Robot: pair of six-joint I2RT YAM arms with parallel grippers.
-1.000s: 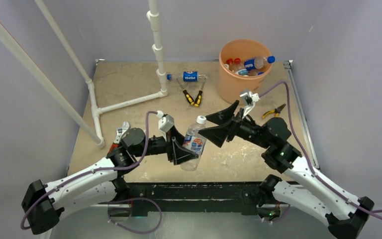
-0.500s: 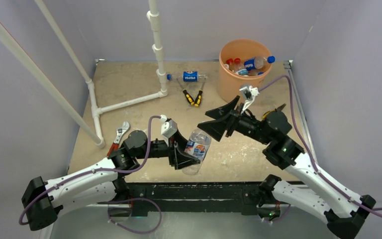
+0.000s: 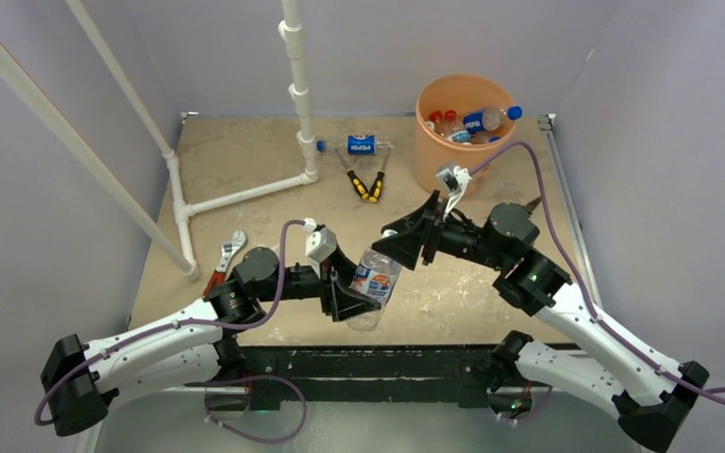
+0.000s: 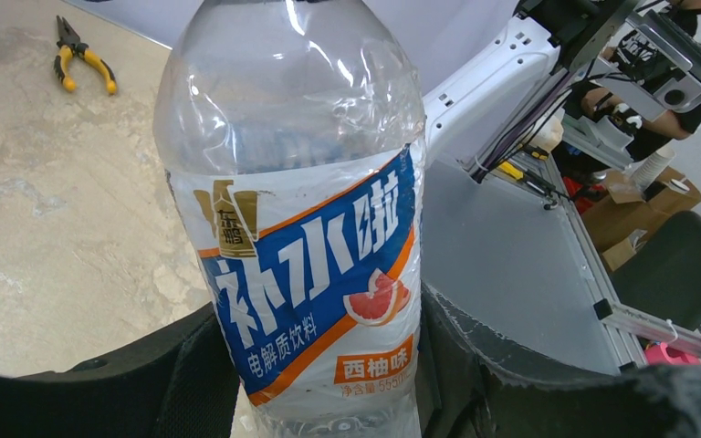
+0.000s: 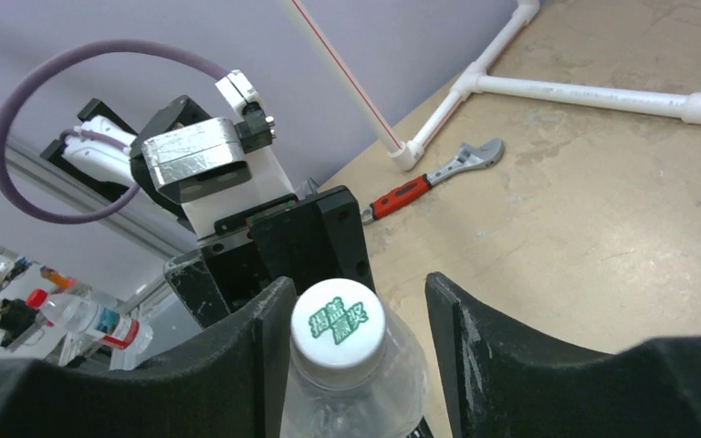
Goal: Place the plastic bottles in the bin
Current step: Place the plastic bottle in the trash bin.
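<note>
bin (image 3: 431, 160): 1 | held bottle (image 3: 375, 278): 1 | lying bottle (image 3: 361, 145): 1 | binned bottles (image 3: 477, 121): several | pliers (image 3: 364, 182): 1 | wrench (image 3: 227, 257): 1

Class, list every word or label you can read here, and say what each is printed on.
"补水啦", "电解质饮料", "西柚味": blue-and-orange label of the upright clear plastic bottle.
"PEPSI": on the blue-labelled clear plastic bottle lying by the white pipe.
Green characters on the upright bottle's white cap: too blurred to read.
Label's bottom line: too small.
</note>
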